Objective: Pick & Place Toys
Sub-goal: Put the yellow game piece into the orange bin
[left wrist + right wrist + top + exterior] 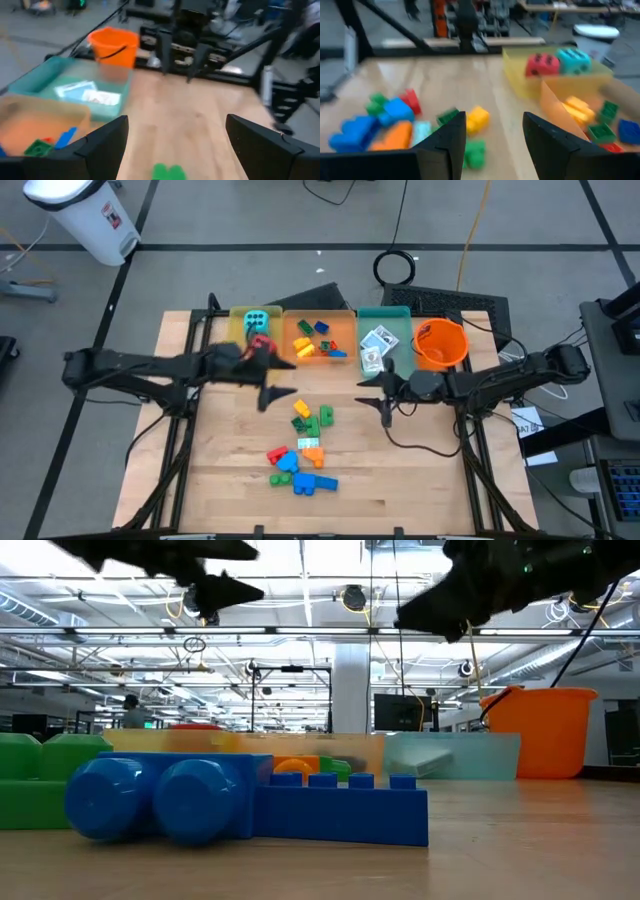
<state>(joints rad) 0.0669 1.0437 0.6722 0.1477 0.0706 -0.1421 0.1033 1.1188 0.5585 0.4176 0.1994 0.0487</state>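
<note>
wooden table (230, 480) carries the loose bricks (303, 450) at its centre, clustered toward six o'clock from both grippers. left gripper (278, 380), fingers spread and empty, hovers just off the yellow tray (237, 315), where the red die (260, 342) and cyan die (254, 319) sit; the bricks lie at about five o'clock from it, close by. right gripper (383, 398), partly spread, pinching nothing, has them at about eight o'clock, slightly farther. by my judgement the left arm is nearer the top of the pile.
</note>
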